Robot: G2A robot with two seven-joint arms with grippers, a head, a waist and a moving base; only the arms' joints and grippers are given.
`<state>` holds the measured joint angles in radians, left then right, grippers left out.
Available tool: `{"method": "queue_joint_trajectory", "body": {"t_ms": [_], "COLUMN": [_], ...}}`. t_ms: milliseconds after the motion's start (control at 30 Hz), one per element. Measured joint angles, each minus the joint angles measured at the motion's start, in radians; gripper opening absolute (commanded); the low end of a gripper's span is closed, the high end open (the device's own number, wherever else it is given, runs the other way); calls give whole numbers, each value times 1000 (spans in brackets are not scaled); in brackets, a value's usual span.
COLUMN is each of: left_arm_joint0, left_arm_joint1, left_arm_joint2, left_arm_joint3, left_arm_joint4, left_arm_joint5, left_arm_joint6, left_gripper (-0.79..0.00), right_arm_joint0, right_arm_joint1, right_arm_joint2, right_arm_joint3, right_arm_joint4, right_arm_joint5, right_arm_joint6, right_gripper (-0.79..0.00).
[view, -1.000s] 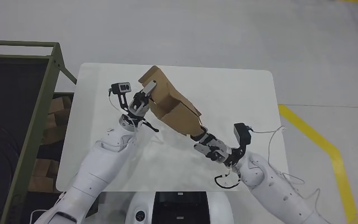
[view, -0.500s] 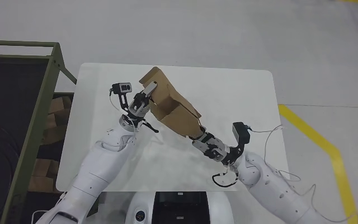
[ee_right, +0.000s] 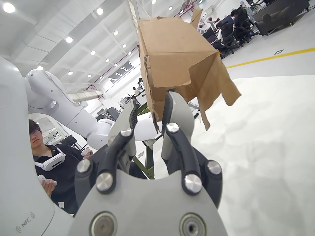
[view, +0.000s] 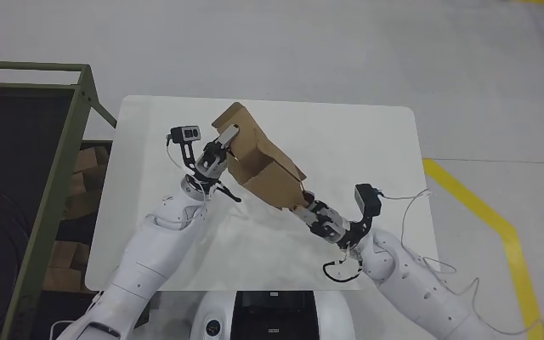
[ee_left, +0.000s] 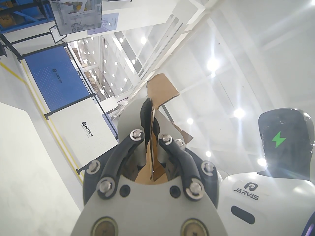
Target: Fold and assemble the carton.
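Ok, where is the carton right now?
In the top view the carton is over the middle of the white table, between the left gripper, shut on its edge, and the right gripper at its opposite corner.

Around the work area: table, cart, floor markings

A white table (view: 357,144) with rounded corners stands on a pale grey floor (view: 340,42). Just beside its left edge is a green-framed cart (view: 42,66) holding stacked brown cardboard pieces (view: 81,195). A yellow floor line (view: 476,201) runs at an angle past the table's right side. In the room behind, a blue perforated panel (ee_left: 56,82) stands next to a white panel (ee_left: 81,133).
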<state>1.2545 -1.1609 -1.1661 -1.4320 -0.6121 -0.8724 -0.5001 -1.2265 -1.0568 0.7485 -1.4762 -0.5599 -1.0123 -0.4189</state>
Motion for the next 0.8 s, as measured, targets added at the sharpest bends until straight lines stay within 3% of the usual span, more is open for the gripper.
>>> {"method": "queue_joint_trajectory", "body": {"t_ms": [100,333,367,400,433,800], "left_arm_joint0": [1,4,4,4,3,-2], "left_arm_joint1": [-2,-8,-9,-9,-10,-4], "left_arm_joint2": [-3,-10,-11,-11,-11,-48], "left_arm_joint3": [0,-1,-2,-2,-2,7], "left_arm_joint4": [1,9,9,9,8,14], "left_arm_joint5": [-2,-10,-11,-11,-8,52], "left_arm_joint6": [-3,-10,-12,-15,-22,-106], "left_gripper": [-785,-785,-566,-246,0,0], "right_arm_joint0": [2,3,3,3,2,-41], "right_arm_joint1": [0,2,2,2,3,28], "right_arm_joint2": [-2,-1,-1,0,1,63], "right_arm_joint3": [1,0,-1,-3,-6,-50], "right_arm_joint4": [4,1,0,-2,-5,-60], "right_arm_joint5": [0,0,0,0,0,0], "right_arm_joint6": [0,-2,-2,-2,-2,-24], "right_gripper": [-785,-785,-785,-785,-785,-785]}}
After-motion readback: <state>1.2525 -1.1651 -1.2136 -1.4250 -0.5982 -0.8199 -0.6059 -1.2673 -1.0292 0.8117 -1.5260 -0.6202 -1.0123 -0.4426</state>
